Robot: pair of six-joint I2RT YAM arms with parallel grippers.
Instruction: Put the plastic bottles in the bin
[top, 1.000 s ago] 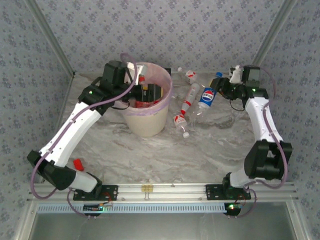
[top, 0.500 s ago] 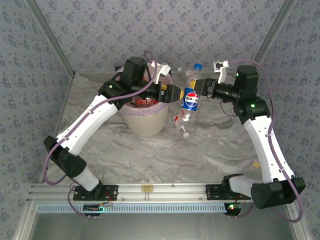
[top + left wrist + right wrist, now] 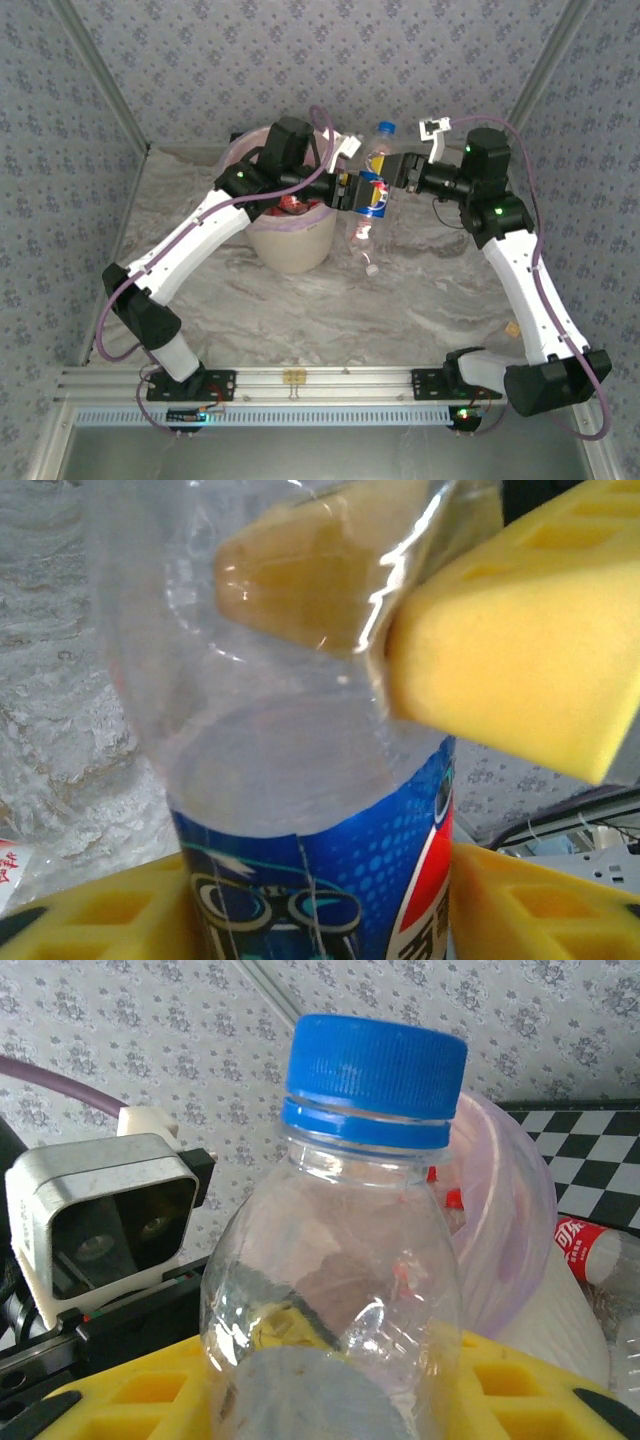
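Observation:
A clear plastic bottle (image 3: 374, 192) with a blue cap (image 3: 385, 128) and a blue Pepsi label (image 3: 320, 880) hangs upright in the air just right of the bin (image 3: 292, 248). My right gripper (image 3: 397, 172) is shut on its clear upper body (image 3: 340, 1260), with yellow pads on either side. My left gripper (image 3: 360, 192) is closing on the label, its pads (image 3: 540, 900) on both sides. The right gripper's pad (image 3: 510, 660) shows above. The cream bin with its pink liner (image 3: 510, 1210) holds red-labelled bottles (image 3: 290, 204).
Clear bottles (image 3: 362, 240) with red labels lie on the marble table right of the bin, under the held bottle; one (image 3: 595, 1250) lies beside the bin wall. A small yellow scrap (image 3: 512, 327) lies at the right. The left arm reaches across above the bin.
The right gripper lifted the Pepsi bottle off the table and carried it left toward the bin. The left gripper moved right and began to close round the label.

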